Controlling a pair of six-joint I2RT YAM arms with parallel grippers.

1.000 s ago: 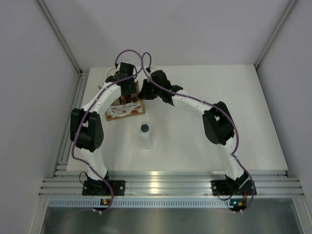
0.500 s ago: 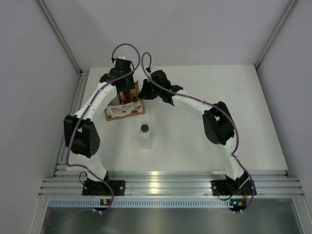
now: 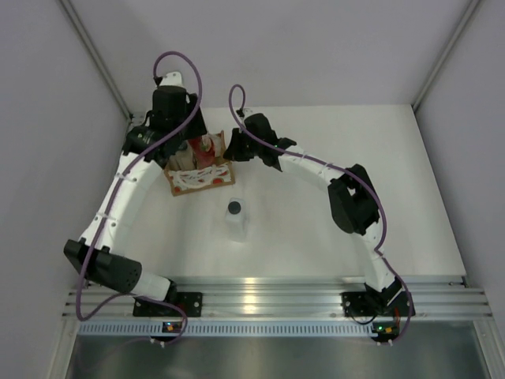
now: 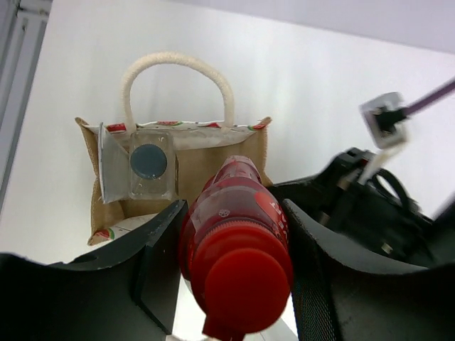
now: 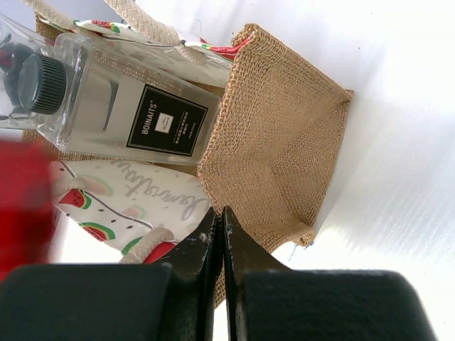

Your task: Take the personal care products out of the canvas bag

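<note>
My left gripper [image 4: 231,273] is shut on the red bottle [image 4: 238,234] with the red cap and holds it above the canvas bag [image 4: 213,160]. In the top view the left gripper [image 3: 192,136] is raised over the bag [image 3: 201,175], with the red bottle [image 3: 207,147] showing beside it. A clear square bottle with a dark cap [image 4: 149,165] stands in the bag; it also shows in the right wrist view [image 5: 121,106]. My right gripper [image 5: 218,220] is shut on the bag's tan edge [image 5: 277,135], at the bag's right side [image 3: 233,151]. A white bottle with a dark cap [image 3: 236,218] stands on the table.
The bag's white rope handle [image 4: 178,67] loops at its far side. The white table [image 3: 331,229] is bounded by grey walls on the left and back, with an aluminium rail [image 3: 276,298] at the near edge. The right arm's black links lie just right of the bag.
My left gripper has risen from inside the bag with the red bottle, and the left arm's elbow has swung out to the near left. The right arm has stayed in place.
</note>
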